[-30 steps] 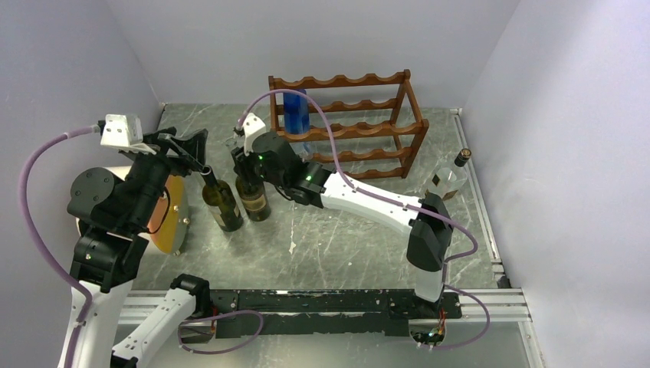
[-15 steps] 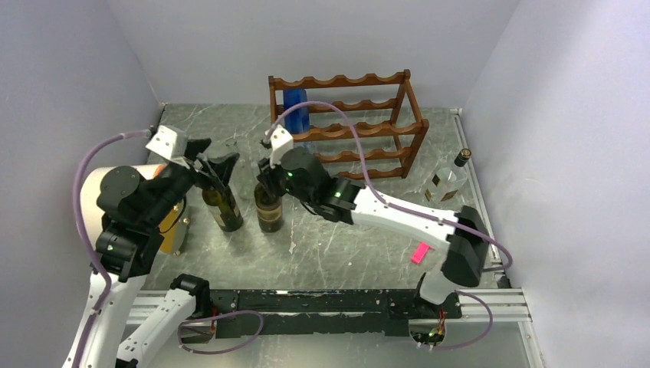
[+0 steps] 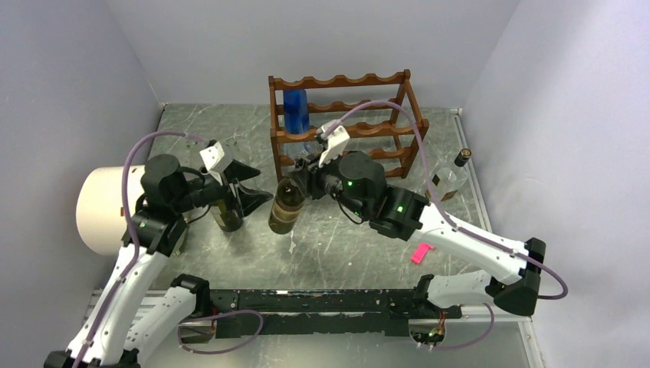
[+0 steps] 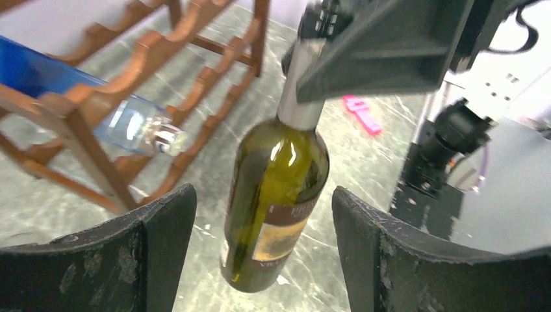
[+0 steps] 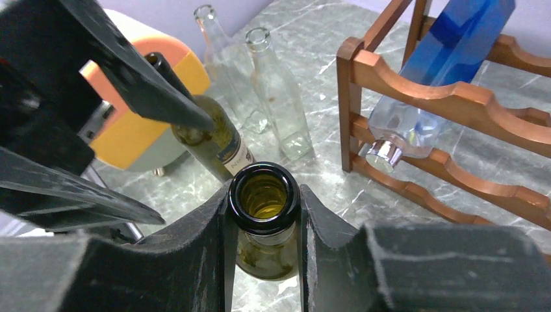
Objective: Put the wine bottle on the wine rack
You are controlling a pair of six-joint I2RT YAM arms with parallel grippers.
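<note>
Item one, wine bottle (image 3: 285,211): olive-green glass with a brown label and an open mouth, at the centre of the top view, just in front of the lower left corner of the wine rack (image 3: 360,130). It is not on the rack. It leans, neck toward the upper right, and you cannot tell whether its base touches the desk (image 3: 345,245). Item two, your right hand (image 3: 297,184): clamped on the bottle's neck just under the lip, one finger on each side, with the body hanging below the hand. Item three, your left hand (image 3: 253,186): jaws spread wide and holding nothing, just left of the held bottle, which shows beyond the gap in the left wrist view. Item four, a second dark green bottle (image 3: 226,211), upright beside the left hand. Item five, a blue bottle (image 3: 296,111) lying in the rack's left column. Item six, two clear bottles (image 5: 279,104), standing left of the rack. Item seven, a white cylinder (image 3: 103,207) at the left edge. Item eight, a small pink object (image 3: 420,252) on the desk at lower right.
</note>
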